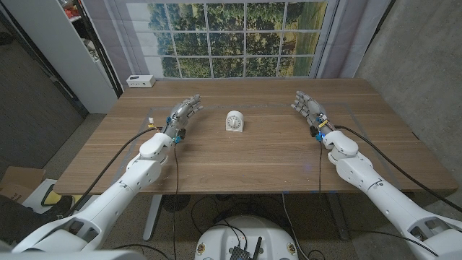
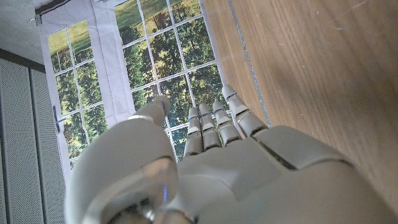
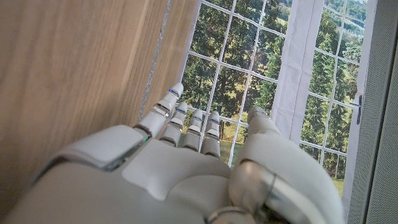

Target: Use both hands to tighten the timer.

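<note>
Timer [image 1: 234, 121] stands upright mid-table, between your hands, well apart from each. Left hand [image 1: 183, 110] empty, fingers extended and slightly apart; right hand [image 1: 307, 105] likewise, holding nothing. Bring both inward together. Judgement: let one hand brace the white body from the side while the other takes the dial, or the timer will likely slide or tip.
</note>
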Robot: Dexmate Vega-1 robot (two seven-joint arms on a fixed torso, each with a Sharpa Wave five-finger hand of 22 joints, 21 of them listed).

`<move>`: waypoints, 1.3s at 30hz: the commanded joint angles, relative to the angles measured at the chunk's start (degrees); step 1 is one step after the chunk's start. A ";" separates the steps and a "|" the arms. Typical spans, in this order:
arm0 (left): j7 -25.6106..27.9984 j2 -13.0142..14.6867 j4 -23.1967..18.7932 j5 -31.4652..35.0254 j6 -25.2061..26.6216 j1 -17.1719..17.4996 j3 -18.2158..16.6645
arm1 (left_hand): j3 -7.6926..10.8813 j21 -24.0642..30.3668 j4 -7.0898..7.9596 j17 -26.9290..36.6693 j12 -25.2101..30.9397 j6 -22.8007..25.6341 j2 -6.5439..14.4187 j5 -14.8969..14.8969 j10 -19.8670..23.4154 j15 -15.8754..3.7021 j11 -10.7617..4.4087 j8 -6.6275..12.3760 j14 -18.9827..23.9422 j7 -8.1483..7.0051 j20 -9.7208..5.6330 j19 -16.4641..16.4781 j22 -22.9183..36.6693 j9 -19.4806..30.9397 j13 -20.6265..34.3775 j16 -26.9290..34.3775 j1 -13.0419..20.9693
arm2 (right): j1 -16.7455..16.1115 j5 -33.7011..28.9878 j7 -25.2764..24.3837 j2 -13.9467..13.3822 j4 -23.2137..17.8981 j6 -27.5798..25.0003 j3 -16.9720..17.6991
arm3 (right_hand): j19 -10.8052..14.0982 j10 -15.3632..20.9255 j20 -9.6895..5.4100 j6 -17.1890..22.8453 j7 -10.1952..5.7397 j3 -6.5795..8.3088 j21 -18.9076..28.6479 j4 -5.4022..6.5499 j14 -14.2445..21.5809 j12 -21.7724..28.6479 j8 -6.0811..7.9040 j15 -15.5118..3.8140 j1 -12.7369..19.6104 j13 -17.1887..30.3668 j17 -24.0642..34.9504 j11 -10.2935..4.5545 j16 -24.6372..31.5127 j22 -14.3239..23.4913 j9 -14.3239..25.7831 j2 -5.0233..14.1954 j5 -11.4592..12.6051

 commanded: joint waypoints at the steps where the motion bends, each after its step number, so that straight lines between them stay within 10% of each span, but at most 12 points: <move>1: -2.58 1.62 0.43 1.19 0.63 -0.94 1.10 | 0.41 -0.75 -3.72 -0.08 -0.26 -0.58 -0.36 0.59 -1.09 -0.01 -0.20 0.12 -0.90 -1.06 0.44 -0.75 0.22 0.20 0.10 -0.16 3.07 | -1.85 -0.03 -0.33 -1.64 -3.02 -1.06 0.32 | 0.45 0.46 -2.23 0.50 -0.05 0.45 0.32 -0.03 0.64 0.22 0.27 -5.71 0.52 0.18 0.12 0.10 0.30 0.12 0.15 -0.03 0.33; 16: -4.40 5.93 0.02 5.36 3.72 -3.11 2.92 | -1.05 -3.43 -7.85 -0.02 -0.92 -1.78 -2.11 -0.07 -5.08 0.80 -0.40 0.31 -5.54 -2.67 0.63 -4.63 0.26 0.46 0.42 -0.51 6.38 | 2.26 -6.42 4.97 -9.97 -8.60 -7.39 -2.82 | -1.21 3.24 -0.44 2.97 -1.65 1.74 -0.01 -4.08 3.87 0.83 0.69 -7.04 5.90 0.77 -0.24 -0.91 0.21 0.17 0.12 -1.81 0.97; 20: -4.19 6.40 -0.06 6.38 3.83 -3.25 3.30 | -1.20 -3.61 -8.06 -0.01 -0.75 -0.98 -2.23 -0.11 -5.02 0.83 -0.42 0.68 -5.64 -2.82 0.67 -4.66 0.27 0.50 0.45 -0.35 6.89 | 5.01 -10.21 6.72 -11.87 -9.97 -9.73 -5.04 | -1.64 4.75 -0.21 4.77 -6.63 2.32 0.09 -4.52 4.15 1.27 1.01 -7.53 9.27 1.27 -0.15 -1.81 -0.04 0.18 0.24 -2.57 1.06; 29: -3.66 6.65 -0.16 7.92 3.41 -3.43 3.83 | -1.41 -3.88 -8.14 0.02 -0.58 -0.12 -2.20 -0.15 -5.08 0.76 -0.40 1.04 -5.94 -2.93 0.73 -4.75 0.29 0.58 0.49 -0.25 7.54 | 10.20 -18.29 8.65 -14.55 -14.19 -17.18 -9.80 | -2.48 5.19 0.41 4.64 -3.77 2.32 -0.01 -4.52 4.55 1.45 0.67 -8.55 12.24 1.99 -0.02 -3.17 -0.03 0.18 0.40 -3.70 1.00; 39: -2.27 7.45 -2.02 8.86 4.09 -2.50 3.81 | -1.78 -4.09 -7.94 0.04 -0.36 0.48 -2.12 -0.19 -5.01 0.73 -0.38 1.24 -5.96 -2.97 0.71 -4.74 0.31 0.64 0.57 -0.09 7.76 | 15.54 -26.05 11.29 -13.62 -16.05 -22.98 -15.40 | -2.89 4.55 1.15 4.63 -6.31 1.82 0.09 -4.34 4.01 1.14 0.47 -8.66 15.29 2.58 0.08 -3.49 -0.22 0.19 0.37 -5.84 0.51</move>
